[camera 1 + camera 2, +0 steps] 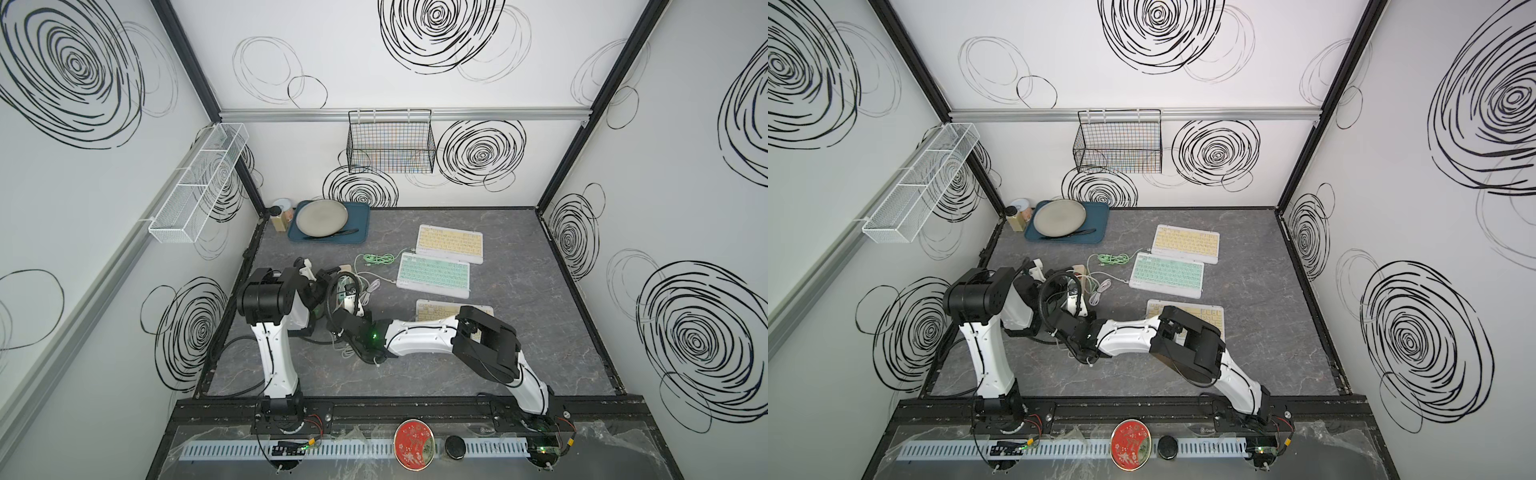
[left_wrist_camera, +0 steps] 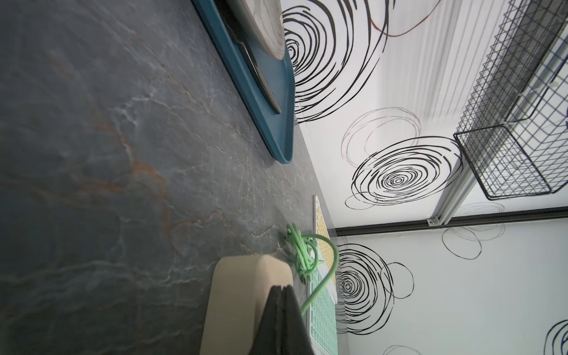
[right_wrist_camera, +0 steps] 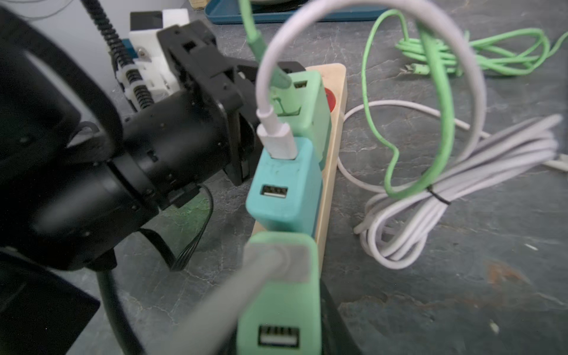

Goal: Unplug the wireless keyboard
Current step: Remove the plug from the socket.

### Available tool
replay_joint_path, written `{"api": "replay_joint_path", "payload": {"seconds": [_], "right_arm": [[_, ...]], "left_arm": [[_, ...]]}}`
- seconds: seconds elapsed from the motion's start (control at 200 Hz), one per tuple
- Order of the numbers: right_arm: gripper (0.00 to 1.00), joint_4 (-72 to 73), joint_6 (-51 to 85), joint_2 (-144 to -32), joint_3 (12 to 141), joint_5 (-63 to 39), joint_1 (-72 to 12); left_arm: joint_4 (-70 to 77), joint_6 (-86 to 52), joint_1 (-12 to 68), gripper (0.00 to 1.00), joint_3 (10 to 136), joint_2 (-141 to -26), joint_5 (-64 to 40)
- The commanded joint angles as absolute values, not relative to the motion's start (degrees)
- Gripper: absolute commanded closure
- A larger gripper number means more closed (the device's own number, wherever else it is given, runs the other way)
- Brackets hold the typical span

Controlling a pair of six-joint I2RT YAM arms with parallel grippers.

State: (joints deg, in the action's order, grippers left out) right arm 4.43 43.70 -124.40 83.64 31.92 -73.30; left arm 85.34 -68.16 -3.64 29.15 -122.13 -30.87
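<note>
Keyboards [image 1: 433,281] lie in a row right of the strip [image 2: 236,295], and with your closed left gripper [image 2: 282,292] resting on that strip, hold it down and draw the near charger [image 3: 279,295] straight up with the right gripper [image 1: 352,303], whose hold isn't clear here.

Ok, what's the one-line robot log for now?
left pincer: shut, at power strip | right pincer: at nearest green charger, grip unclear

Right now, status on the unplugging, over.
Left gripper shut, on beige power strip. Right gripper at near-end green USB charger, grip unclear. White cable loop arches overhead.
</note>
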Motion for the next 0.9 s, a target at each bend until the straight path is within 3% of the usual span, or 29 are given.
{"api": "replay_joint_path", "payload": {"seconds": [0.0, 0.19, 0.365, 0.59, 0.891], "right_arm": [[1.0, 9.5, 47.3, -122.3, 83.0, 24.3, -72.9], [1.0, 7.7, 46.4, -122.8, 83.5, 28.7, -73.5], [1.0, 7.2, 46.1, -123.1, 83.4, 30.8, -73.6], [1.0, 6.7, 45.4, -122.1, 82.3, 34.5, -73.1], [1.0, 9.9, 43.2, -119.2, 78.4, 36.1, -71.7]], "left_arm": [[81.9, -70.9, -3.6, 1.0, 28.2, -122.6, -35.8], [70.2, -66.0, -3.8, 0.54, 25.5, -109.1, -29.6], [43.6, -55.7, -3.9, 0.49, 25.5, -92.0, -18.3], [23.7, -49.2, -5.1, 0.48, 21.4, -71.8, -5.9], [21.5, -46.5, -2.8, 0.5, 12.4, -63.4, -16.4]]}}
